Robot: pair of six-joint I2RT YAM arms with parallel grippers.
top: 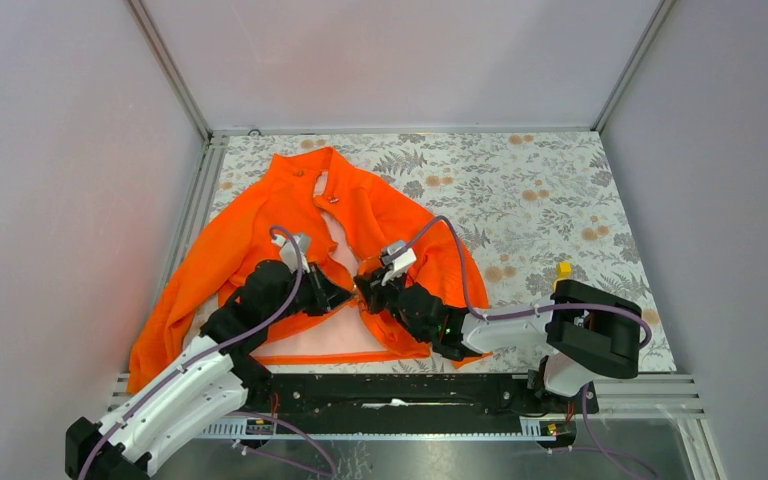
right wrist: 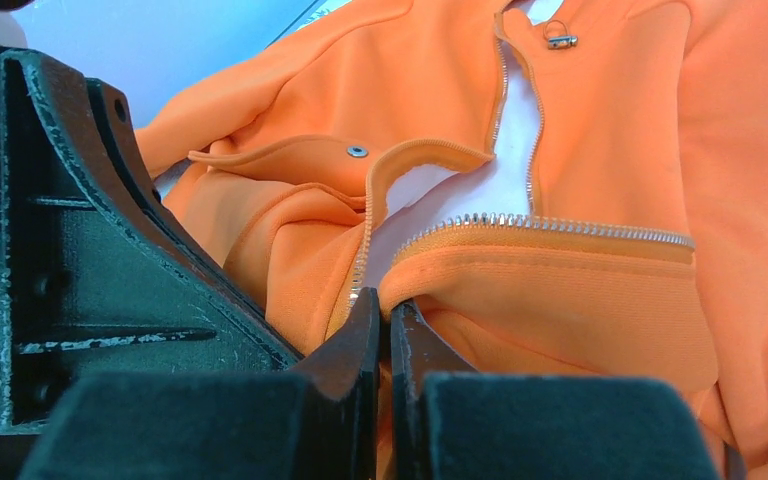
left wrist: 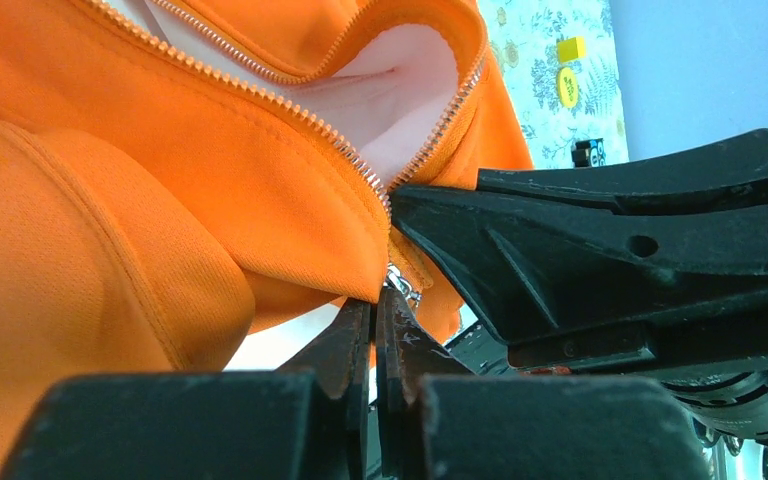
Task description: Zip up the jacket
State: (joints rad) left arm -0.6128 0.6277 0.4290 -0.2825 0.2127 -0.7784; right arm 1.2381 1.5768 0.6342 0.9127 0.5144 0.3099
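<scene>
- Jaws first: the left gripper is clenched on the bottom front edge of the jacket, with a sliver of orange cloth showing between its fingers. The right gripper is clamped the same way on the opposite front edge.
- Both pinch points sit almost touching. I judge that's so the two zipper ends can be lined up and mated.
- Just above my left fingertips sits a small metal piece — slider or end pin, I can't tell.
- Between the two edges the pale lining shows, so nothing is zipped yet.
- Farther up, the zipper teeth run apart toward the collar.
- On the left-centre of the flowered table the jacket is spread with its collar away from me — which points the zipper path straight out from the arm bases.
</scene>
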